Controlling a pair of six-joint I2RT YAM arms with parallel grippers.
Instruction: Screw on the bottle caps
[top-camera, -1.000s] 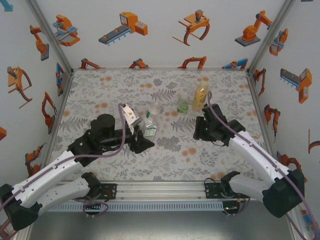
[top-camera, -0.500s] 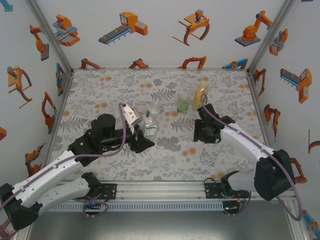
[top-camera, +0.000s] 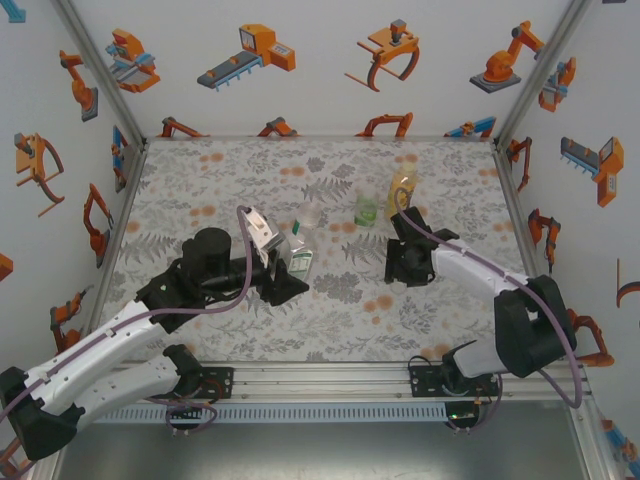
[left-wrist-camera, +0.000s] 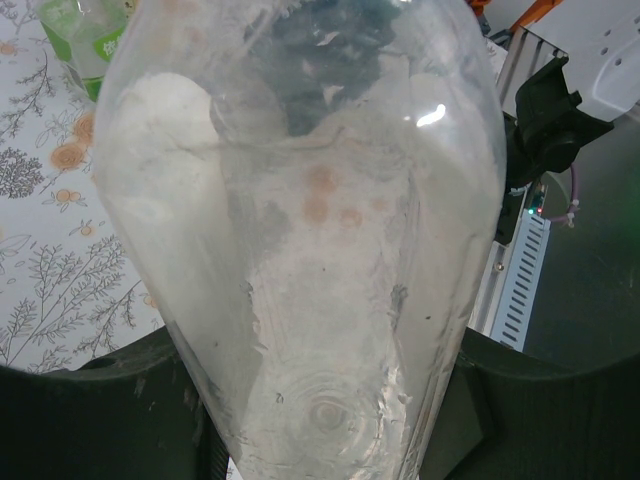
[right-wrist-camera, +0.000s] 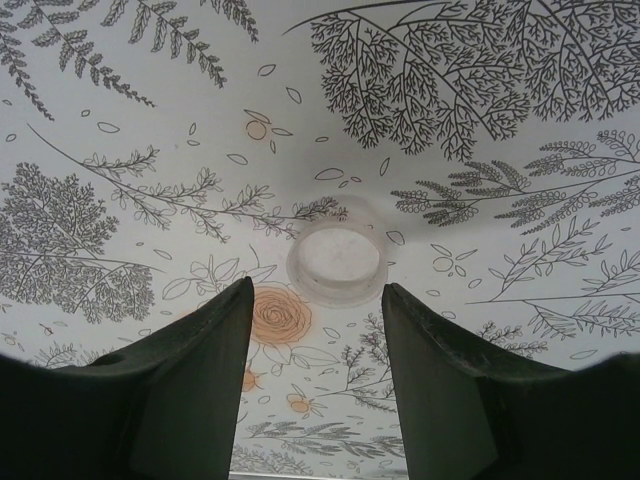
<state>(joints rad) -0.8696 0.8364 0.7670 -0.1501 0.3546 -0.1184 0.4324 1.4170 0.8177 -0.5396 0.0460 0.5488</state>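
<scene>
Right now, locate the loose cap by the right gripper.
Right wrist view: the cap lies on the floral table cover, just ahead of the open right gripper, beside an orange rose print.

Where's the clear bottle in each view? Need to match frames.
Top external: clear bottle sits left of centre, gripped by the left gripper.
Left wrist: very close, spanning the middle of the picture, base toward the bottom edge.
Right wrist: the camera faces a bottle cap lying on the table cover.
Shared landmark: the floral table cover.
</scene>
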